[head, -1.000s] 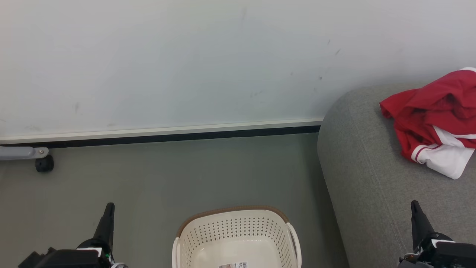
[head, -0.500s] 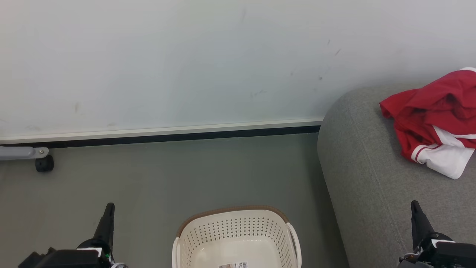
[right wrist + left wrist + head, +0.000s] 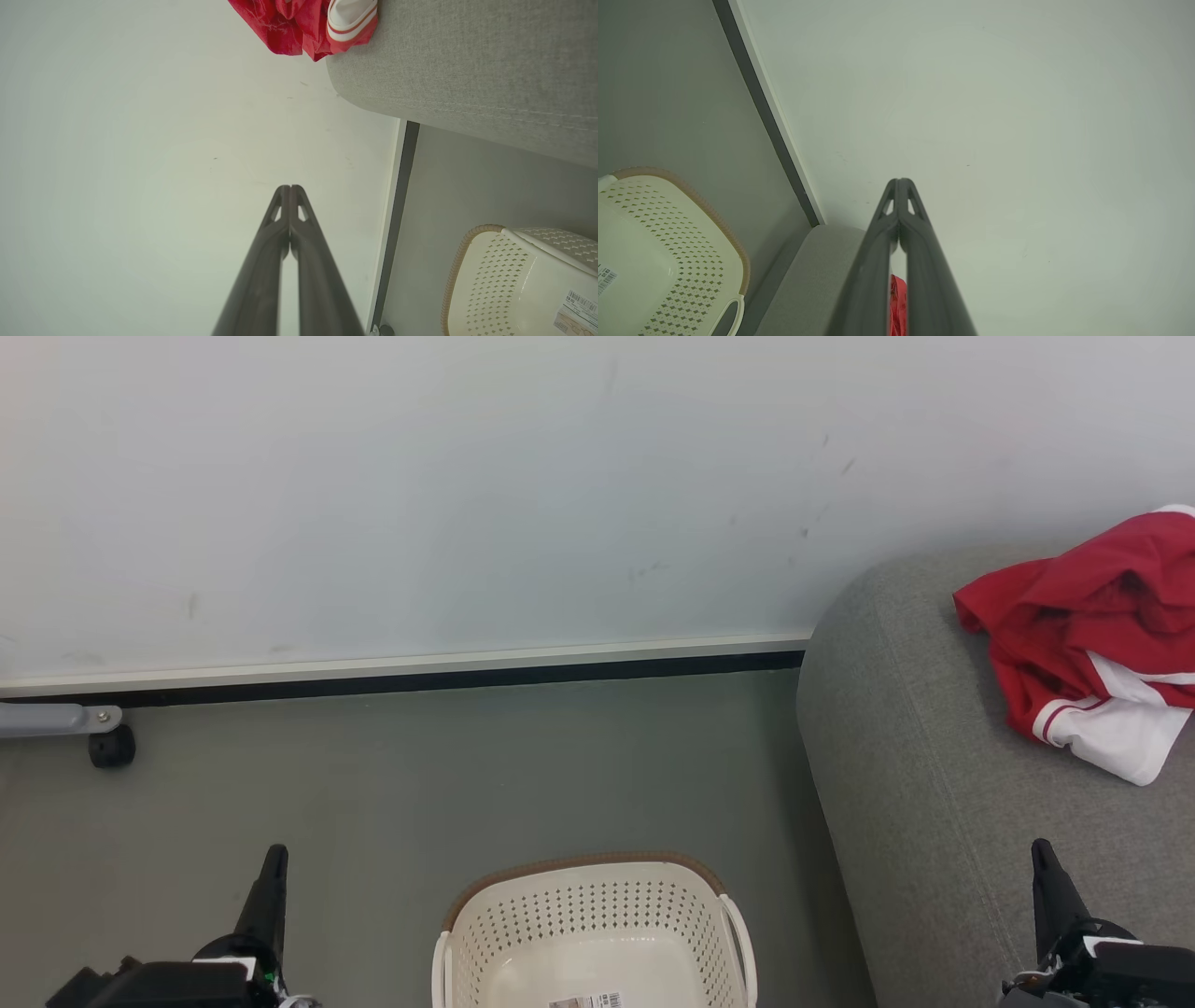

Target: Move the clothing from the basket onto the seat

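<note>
Left gripper (image 3: 900,182) and right gripper (image 3: 289,187) are clenched empty; crumpled red-and-white fabric clothing (image 3: 1074,616) sits at edge of grey woven sofa seat (image 3: 915,756), may slide off.

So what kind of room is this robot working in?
Likely a home-style test room: a sofa with clothing on it, a basket on a bare floor, and a plain wall.
</note>
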Available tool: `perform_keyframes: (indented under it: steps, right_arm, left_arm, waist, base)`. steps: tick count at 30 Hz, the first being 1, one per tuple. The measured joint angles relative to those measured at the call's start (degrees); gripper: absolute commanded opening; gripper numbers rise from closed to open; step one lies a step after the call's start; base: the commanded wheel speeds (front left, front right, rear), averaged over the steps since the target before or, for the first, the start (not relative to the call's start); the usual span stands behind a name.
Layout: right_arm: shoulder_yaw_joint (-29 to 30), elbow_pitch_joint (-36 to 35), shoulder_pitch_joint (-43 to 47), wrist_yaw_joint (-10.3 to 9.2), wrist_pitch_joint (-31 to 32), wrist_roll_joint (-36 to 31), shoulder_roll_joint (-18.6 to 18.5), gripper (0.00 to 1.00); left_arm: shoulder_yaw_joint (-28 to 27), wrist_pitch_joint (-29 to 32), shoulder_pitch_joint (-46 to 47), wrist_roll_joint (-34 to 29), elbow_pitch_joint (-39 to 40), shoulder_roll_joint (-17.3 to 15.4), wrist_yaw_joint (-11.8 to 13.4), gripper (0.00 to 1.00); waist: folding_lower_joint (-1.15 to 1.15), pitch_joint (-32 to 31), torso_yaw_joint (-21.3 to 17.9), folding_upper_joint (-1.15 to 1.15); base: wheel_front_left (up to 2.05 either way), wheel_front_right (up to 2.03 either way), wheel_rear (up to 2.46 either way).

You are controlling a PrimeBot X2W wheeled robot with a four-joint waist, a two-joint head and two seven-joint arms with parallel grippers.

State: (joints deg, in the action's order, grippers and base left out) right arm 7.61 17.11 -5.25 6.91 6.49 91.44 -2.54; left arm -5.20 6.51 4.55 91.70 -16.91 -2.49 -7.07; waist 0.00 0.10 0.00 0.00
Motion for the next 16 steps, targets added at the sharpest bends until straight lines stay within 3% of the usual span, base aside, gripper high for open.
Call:
perform_keyframes:
  steps: [16]
  right_arm:
    - [0.0, 0.0, 0.0, 0.0, 0.0, 0.0, 0.0, 0.0]
  left_arm:
    - [0.0, 0.0, 0.0, 0.0, -0.01, 0.0, 0.0, 0.0]
  waist:
    - [0.0, 0.0, 0.0, 0.0]
  base:
    - [0.0, 0.0, 0.0]
